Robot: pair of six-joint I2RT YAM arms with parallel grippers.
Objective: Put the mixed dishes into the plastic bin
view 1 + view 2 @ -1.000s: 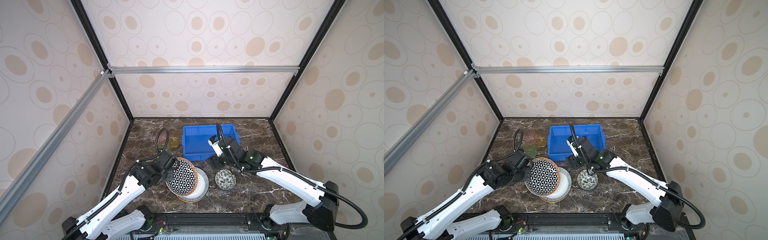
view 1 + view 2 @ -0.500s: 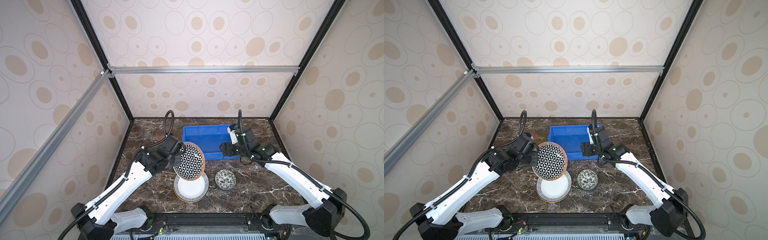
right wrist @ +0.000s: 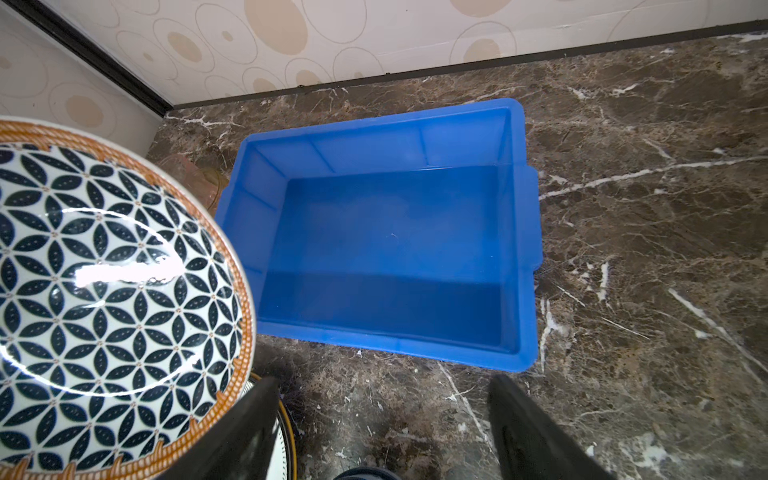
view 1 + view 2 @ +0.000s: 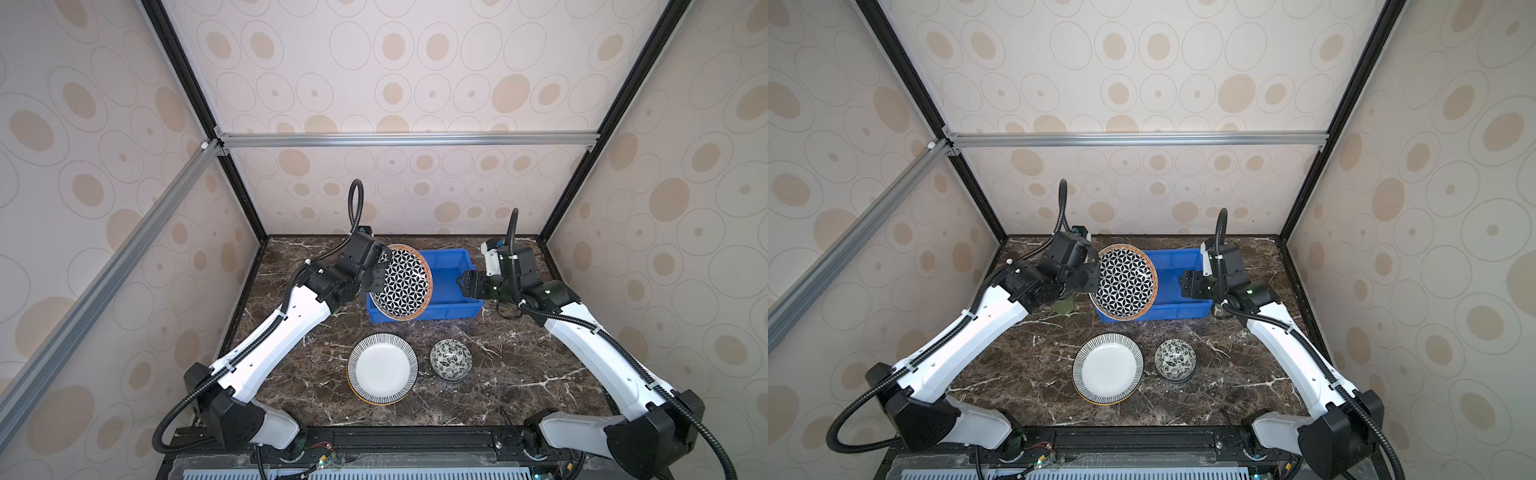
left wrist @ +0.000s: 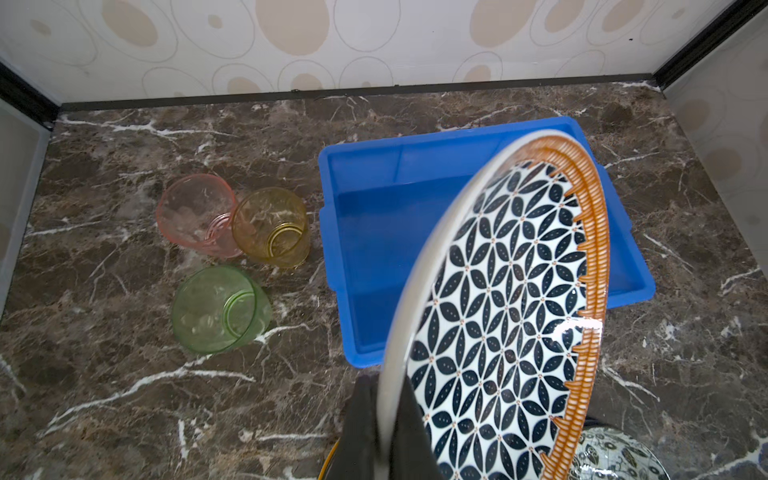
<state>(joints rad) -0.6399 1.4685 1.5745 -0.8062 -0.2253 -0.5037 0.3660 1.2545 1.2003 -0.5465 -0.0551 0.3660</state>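
In both top views, the left claw (image 4: 376, 277) (image 4: 1090, 280) has lifted the geometric plate (image 4: 401, 282) (image 4: 1125, 282) off the striped plate (image 4: 382, 370) (image 4: 1108, 369). It has carried the plate from lower centre up to mid-frame. The plate now hangs tilted over the left half of the bin (image 4: 446, 254) (image 4: 1183, 311). Its lower rim may be touching the bin's near wall, but that cannot be told from here. The right claw (image 4: 467, 286) (image 4: 1187, 284) has drawn back from the bowl (image 4: 451, 359) (image 4: 1175, 359) to the bin's right end. The bowl and the striped plate sit where they were on the counter (image 4: 519, 374) (image 4: 1225, 374).

In the left wrist view, the left claw (image 5: 382, 428) at bottom centre is clenched on the geometric plate's (image 5: 507, 311) pale edge. The plate stands steeply tilted and covers the right part of the bin (image 5: 332, 199). The pink tumbler (image 5: 193, 218), amber tumbler (image 5: 270, 224) and green tumbler (image 5: 218, 309) stand untouched at centre left.

In the right wrist view, the right claw (image 3: 382, 424) at the bottom edge is spread wide and holds nothing. The bin (image 3: 528, 249) at centre is bare inside, and the geometric plate (image 3: 112, 299) fills the left side.

So the first dish is at the bin but not yet in it. It probably needs levelling and lowering before the claw lets go, and every other dish is still to come.
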